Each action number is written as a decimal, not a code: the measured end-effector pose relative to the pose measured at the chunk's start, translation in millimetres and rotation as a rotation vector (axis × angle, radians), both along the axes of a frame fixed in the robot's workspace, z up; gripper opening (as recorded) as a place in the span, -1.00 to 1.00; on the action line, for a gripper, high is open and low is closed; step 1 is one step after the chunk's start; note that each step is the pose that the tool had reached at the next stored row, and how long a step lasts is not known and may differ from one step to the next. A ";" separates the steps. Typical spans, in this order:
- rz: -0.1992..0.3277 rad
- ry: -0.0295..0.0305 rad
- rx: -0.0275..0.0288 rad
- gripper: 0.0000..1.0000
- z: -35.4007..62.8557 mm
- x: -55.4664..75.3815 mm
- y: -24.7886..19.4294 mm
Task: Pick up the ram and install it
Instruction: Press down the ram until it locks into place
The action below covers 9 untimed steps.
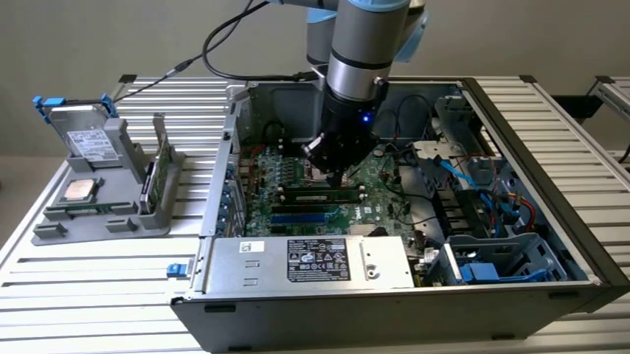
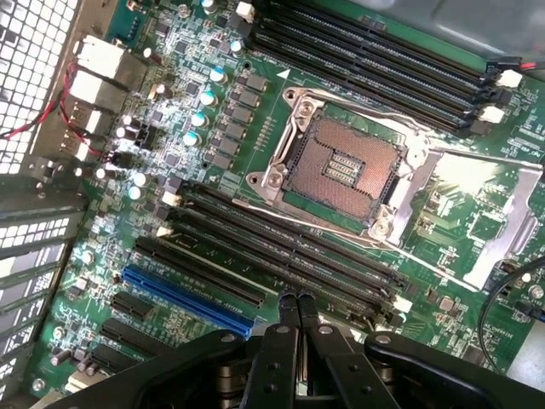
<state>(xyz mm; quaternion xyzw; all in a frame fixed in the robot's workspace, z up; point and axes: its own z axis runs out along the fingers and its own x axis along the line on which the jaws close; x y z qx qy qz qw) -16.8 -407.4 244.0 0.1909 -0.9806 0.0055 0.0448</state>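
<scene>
Robot arm (image 1: 356,63): cylindrical silver-grey metal links with pale blue joint caps at the upper end. A black cable (image 1: 224,44) loops from the upper arm towards the exterior view's left. Below the silver link sits a black wrist section (image 1: 347,122) bearing a small blue indicator light. The gripper (image 2: 296,300) is matt black, with two slim fingers (image 2: 287,308) of rounded tips, pivoted linkage bars and round pivot bolts visible in the wrist view.
</scene>
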 end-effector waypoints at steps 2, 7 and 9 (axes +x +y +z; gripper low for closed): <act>-0.019 0.0000 -0.0008 -0.80 0.0 0.0 0.0; -0.068 0.0000 -0.0033 -0.80 0.0 0.0 0.0; -0.088 -0.0001 -0.0047 -0.80 0.0 0.0 0.0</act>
